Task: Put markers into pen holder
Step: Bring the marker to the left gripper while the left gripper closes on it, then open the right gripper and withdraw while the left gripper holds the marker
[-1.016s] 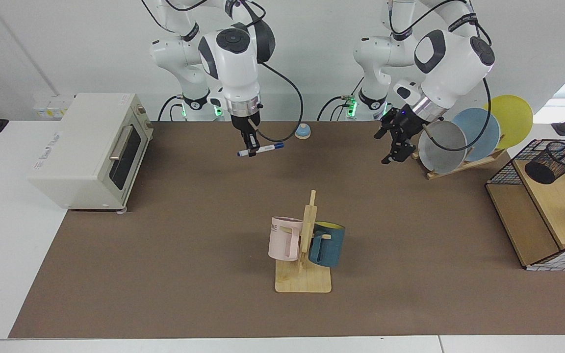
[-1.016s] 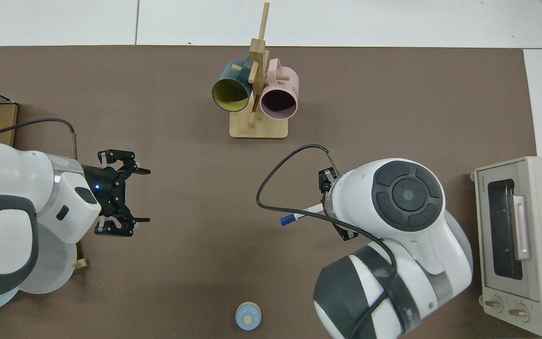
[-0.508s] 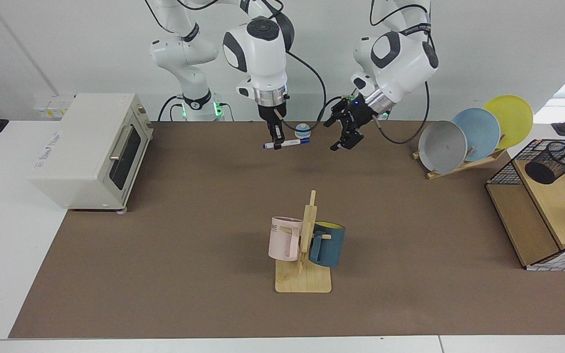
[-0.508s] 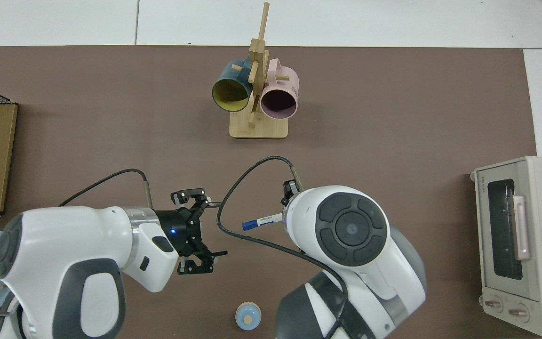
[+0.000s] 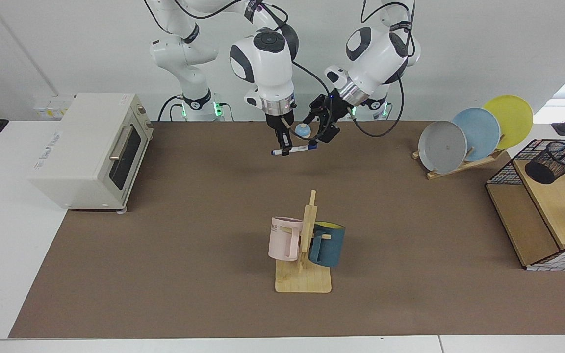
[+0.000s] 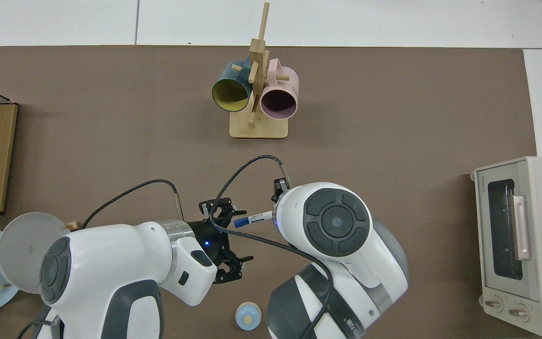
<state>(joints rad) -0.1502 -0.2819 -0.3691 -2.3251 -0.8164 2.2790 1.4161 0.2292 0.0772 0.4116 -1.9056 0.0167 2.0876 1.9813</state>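
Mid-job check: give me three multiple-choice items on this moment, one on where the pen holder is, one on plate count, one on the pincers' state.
1. Where is the pen holder?
A. on the wire basket's wooden shelf
B. beside the toaster oven
C. on the mug rack

2. How many plates stand in the plate rack?
A. one
B. three
C. five

3. What holds the marker?
A. neither pincer
B. the left pincer alone
C. the right pincer

Answers:
1 A, the mesh cup sits on the shelf at the facing view's right edge.
2 B, a grey, a blue and a yellow plate.
3 C, the right pincer is shut on the barrel above the table, while the left pincer is open beside the capped end.
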